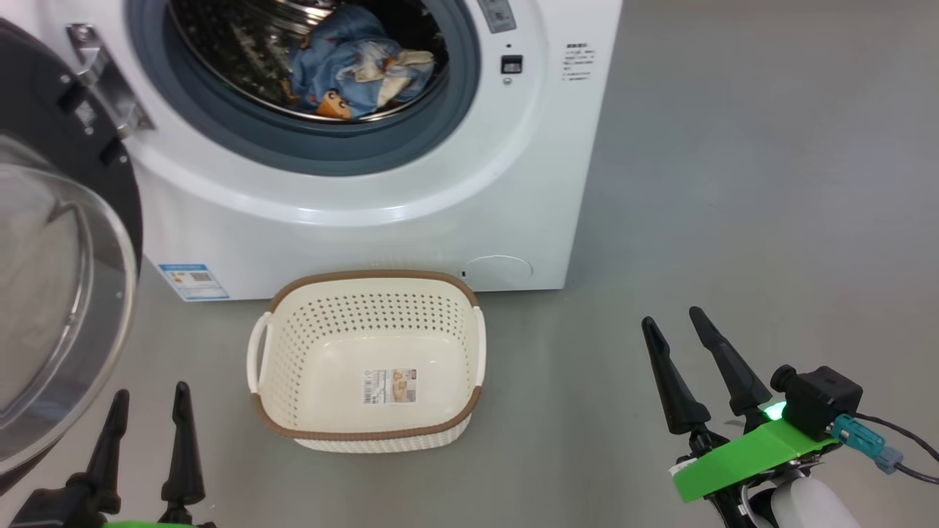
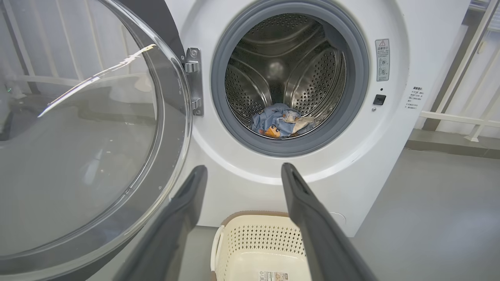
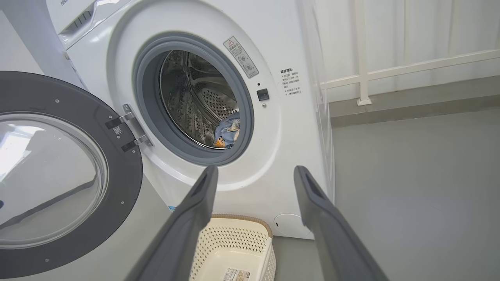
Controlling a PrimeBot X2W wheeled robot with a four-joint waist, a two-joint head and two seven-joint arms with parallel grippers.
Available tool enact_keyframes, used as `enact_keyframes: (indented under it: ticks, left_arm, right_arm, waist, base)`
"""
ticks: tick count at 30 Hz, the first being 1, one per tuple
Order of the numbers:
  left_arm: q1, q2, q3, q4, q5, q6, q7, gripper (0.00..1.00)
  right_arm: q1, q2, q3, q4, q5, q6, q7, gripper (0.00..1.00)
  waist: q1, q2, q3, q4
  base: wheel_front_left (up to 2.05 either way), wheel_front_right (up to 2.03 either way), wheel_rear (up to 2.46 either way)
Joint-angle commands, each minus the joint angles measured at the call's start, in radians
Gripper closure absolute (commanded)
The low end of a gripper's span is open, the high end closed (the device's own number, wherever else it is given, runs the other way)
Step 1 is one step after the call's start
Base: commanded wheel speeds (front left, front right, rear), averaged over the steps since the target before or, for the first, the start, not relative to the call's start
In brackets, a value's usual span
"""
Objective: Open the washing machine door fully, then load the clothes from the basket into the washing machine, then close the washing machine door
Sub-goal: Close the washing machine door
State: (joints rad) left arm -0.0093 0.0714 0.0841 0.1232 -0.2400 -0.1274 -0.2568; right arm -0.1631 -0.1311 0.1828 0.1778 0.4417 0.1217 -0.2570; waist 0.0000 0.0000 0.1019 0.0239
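The clothes (image 1: 359, 66), a bundle of light blue printed fabric with a cream piece tucked in, lie at the bottom of the steel drum (image 2: 273, 66), just behind the grey-blue rubber seal (image 1: 315, 150) of the washing machine (image 1: 440, 198). An orange-brown cartoon figure shows at the front of the bundle, near the lip of the opening.

The washing machine door (image 1: 59, 257) stands swung wide to the robot's left on its metal hinge (image 1: 103, 81). Its bulging clear glass bowl faces outward and its black ring is well clear of the opening.

On the grey floor (image 1: 733, 183) right in front of the machine sits the basket (image 1: 370, 276), upright, with its brown rim close to the white front panel. A label sticker (image 1: 389, 386) lies on its bare cream bottom. A blue energy sticker (image 1: 192, 281) marks the machine's lower front, to the left of the basket.

The left gripper (image 1: 150, 392) hangs low beside the door's glass, its two dark fingers spread apart with nothing between them. The right gripper (image 1: 671, 317) is on the far side of the basket over bare floor, its fingers likewise spread and holding nothing. Both point toward the machine and touch neither it nor the basket. In the right wrist view, a white railing (image 3: 390, 70) runs along the wall beyond the machine.
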Motion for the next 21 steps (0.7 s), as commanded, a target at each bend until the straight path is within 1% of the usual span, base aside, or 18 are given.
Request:
enact_keyframes:
  ticks: [1,8,14,21]
  left_arm:
    - [-0.031,0.014,0.037,-0.018,0.007,-0.003,-0.005,0.00]
    - [-0.020,0.002,0.052,-0.014,0.024,-0.002,-0.005,0.00]
    - [-0.010,-0.010,0.068,-0.018,0.043,0.009,-0.005,0.00]
    - [0.003,-0.017,0.068,-0.017,0.046,0.008,-0.005,0.00]
  right_arm:
    - [-0.004,-0.005,0.027,-0.020,0.006,0.009,-0.005,0.00]
    - [0.001,-0.013,0.036,-0.014,0.012,0.009,-0.005,0.00]
    - [0.005,-0.018,0.046,-0.008,0.016,0.009,-0.005,0.00]
    - [0.012,-0.021,0.052,-0.001,0.023,0.009,-0.005,0.00]
  waist:
    - [0.0000,0.0000,-0.005,0.016]
    - [0.0000,0.0000,-0.018,0.076]
    - [0.0000,0.0000,-0.033,0.141]
    - [0.0000,0.0000,-0.049,0.216]
  base:
    - [0.00,0.00,0.00]
    - [0.00,0.00,0.00]
    - [0.00,0.00,0.00]
    - [0.00,0.00,0.00]
